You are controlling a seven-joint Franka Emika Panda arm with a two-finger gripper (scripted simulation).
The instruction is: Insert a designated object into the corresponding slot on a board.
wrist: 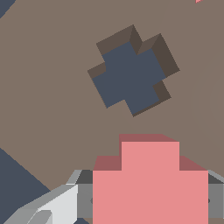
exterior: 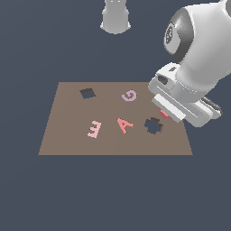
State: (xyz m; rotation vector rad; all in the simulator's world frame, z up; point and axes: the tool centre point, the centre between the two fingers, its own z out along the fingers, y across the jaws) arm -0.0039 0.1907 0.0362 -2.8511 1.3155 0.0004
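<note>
- Coral-red block (wrist: 150, 183) sits clamped in the tool (exterior: 164, 113), fingers closed against its sides.
- It hangs just beside the cross-shaped slot (wrist: 129, 77), not in it.
- Slot lies near the brown board's (exterior: 67, 135) edge on the exterior view's right.

Letter A (exterior: 125, 124) lies on the board (exterior: 67, 140) between letter E (exterior: 94, 129) and slot (exterior: 153, 126).

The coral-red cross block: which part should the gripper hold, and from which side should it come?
Best held as shown: the gripper appears clamped across the coral-red cross block on two opposite flat arm ends, coming from above. That leaves the lobes free to enter the cross slot.
</note>
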